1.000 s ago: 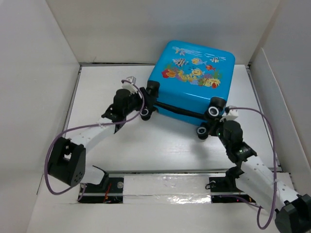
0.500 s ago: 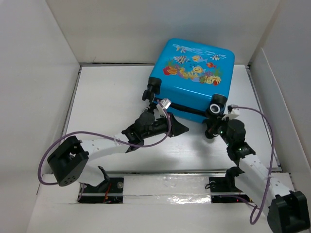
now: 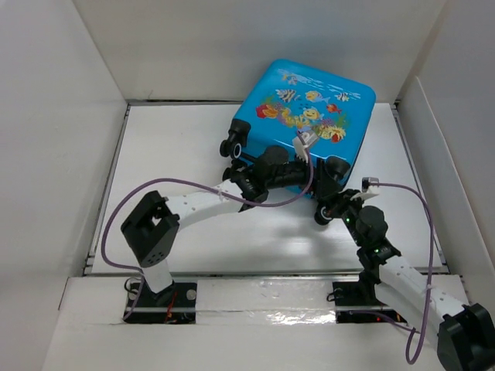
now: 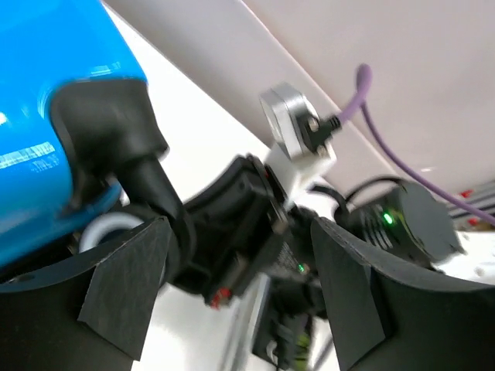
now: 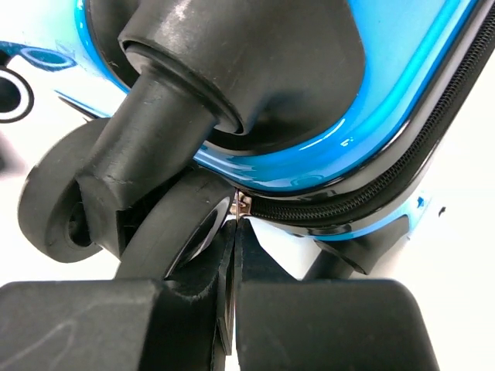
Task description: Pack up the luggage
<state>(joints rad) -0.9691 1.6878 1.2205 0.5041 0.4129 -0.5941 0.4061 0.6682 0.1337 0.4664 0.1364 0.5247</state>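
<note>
Two grippers meet at the luggage [image 3: 309, 116], lying closed far right on the table [image 3: 178, 154] — we see the left gripper [image 4: 236, 286] spread, empty, and the right gripper [image 5: 233, 232] pressed together at the zip [image 5: 348, 197].

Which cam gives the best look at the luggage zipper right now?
Right wrist: the zipper runs close-up beside a wheel. Top external: left arm covers that edge. Left wrist: only luggage shell and a wheel.
</note>
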